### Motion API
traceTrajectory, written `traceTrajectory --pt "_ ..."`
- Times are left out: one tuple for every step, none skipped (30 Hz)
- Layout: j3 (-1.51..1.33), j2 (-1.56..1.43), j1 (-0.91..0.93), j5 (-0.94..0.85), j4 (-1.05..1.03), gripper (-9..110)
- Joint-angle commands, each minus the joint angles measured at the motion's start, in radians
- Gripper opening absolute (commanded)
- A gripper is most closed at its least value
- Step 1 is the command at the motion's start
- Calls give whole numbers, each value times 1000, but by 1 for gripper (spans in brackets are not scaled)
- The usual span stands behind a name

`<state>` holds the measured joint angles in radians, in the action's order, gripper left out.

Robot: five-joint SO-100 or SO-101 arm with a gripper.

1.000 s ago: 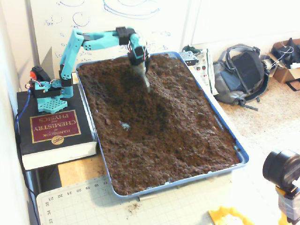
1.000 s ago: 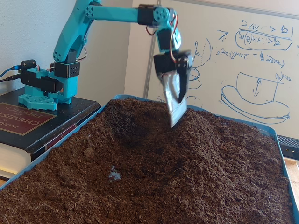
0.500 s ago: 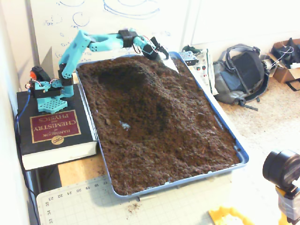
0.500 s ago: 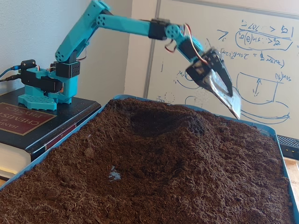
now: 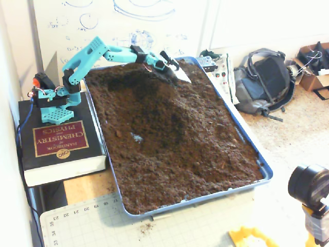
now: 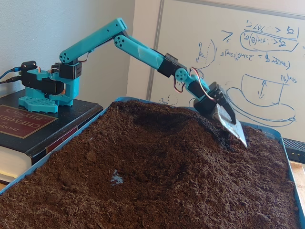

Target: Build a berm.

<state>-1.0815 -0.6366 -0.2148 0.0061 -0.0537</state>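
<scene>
Metal scoop blade (image 6: 232, 125), clamped in the gripper (image 6: 224, 119), meets the berm (image 5: 169, 110); soil could be spilled past the tray rim (image 5: 226, 100).

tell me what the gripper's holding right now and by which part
The gripper carries a flat silvery scoop blade by its upper end; whether it is clamped or fixed on cannot be told.

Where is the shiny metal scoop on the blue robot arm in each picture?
A fixed view, from above: the scoop is near the top middle, its tip at the soil near the tray's far right rim.
A fixed view, low and close: the scoop is at middle right, tilted down, its tip at the soil in front of the whiteboard.
Shared landmark: the chemistry handbook under the arm's base.
</scene>
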Motion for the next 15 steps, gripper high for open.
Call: traceTrajectory --pt "97 0 0 -11 37 1" --pt "97 21 0 -11 35 1" --pt "97 43 -2 -11 35 1" --pt "97 60 -3 -11 34 1" --pt "97 71 -5 -11 31 1" --pt "95 81 -5 -9 29 1" --pt "95 84 -5 -9 28 1" --pt "92 86 -5 -8 25 1" --pt "92 87 -5 -8 14 1" --pt "92 87 -5 -5 -8 1" --pt "92 86 -5 2 -43 1" --pt "92 84 -5 6 -89 1" --pt "92 84 -5 8 -143 1" --pt "95 83 -5 9 -204 1" --pt "97 80 -5 9 -267 1"
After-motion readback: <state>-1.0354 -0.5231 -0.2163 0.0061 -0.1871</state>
